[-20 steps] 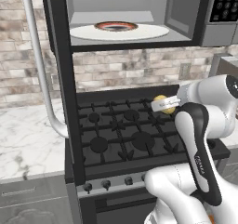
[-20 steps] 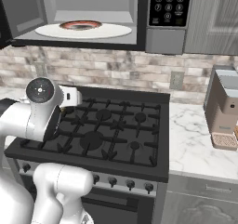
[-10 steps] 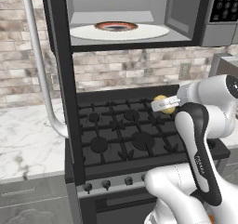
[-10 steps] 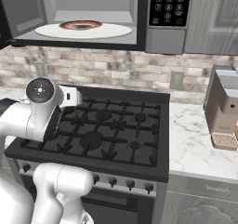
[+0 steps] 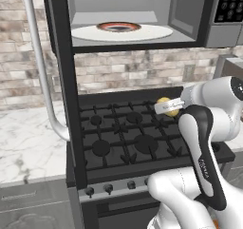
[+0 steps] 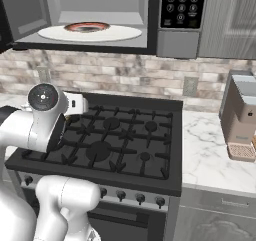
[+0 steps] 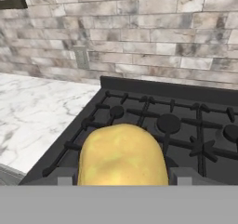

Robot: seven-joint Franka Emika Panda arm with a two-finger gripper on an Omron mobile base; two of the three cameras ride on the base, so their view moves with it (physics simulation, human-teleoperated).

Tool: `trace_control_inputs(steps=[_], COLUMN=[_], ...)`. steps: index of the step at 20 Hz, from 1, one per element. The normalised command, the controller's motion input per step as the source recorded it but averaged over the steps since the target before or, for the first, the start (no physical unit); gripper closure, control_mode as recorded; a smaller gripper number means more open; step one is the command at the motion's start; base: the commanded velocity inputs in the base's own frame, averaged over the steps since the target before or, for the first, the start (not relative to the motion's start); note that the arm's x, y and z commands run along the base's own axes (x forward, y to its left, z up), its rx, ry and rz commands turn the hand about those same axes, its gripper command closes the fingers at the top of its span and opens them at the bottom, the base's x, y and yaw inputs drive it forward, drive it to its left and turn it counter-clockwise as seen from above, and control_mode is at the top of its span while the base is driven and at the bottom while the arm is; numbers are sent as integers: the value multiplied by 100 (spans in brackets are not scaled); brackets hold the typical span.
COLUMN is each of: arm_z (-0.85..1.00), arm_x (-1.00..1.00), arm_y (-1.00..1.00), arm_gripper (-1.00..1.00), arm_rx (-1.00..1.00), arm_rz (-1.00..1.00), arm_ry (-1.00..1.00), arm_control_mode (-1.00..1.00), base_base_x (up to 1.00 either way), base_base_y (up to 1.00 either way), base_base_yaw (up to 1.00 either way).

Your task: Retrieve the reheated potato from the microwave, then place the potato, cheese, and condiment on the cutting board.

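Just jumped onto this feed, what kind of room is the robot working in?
A home-style kitchen, rendered in simulation: a black gas stove with burner grates, an open microwave mounted above it, marble counters and a brick backsplash.

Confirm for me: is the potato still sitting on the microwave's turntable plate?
No. The potato sits between the end effector fingertips above the stove, and the turntable plate holds no potato.

White glossy arm (image 5: 204, 142), rounded segments, black joint bands, round dark grey end cap.
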Motion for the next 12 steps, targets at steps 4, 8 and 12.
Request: trace_control_inputs(steps=[4, 8, 12], arm_z=[0, 0, 0], arm_x=[0, 0, 0], arm_y=[0, 0, 0], arm_gripper=[100, 100, 100], arm_rx=[0, 0, 0], arm_rz=[0, 0, 0], arm_ry=[0, 0, 0], arm_control_mode=[100, 100, 100], base_base_x=[-51, -74, -67], base_base_y=[0, 0, -2], base_base_yaw=[4, 0, 0])
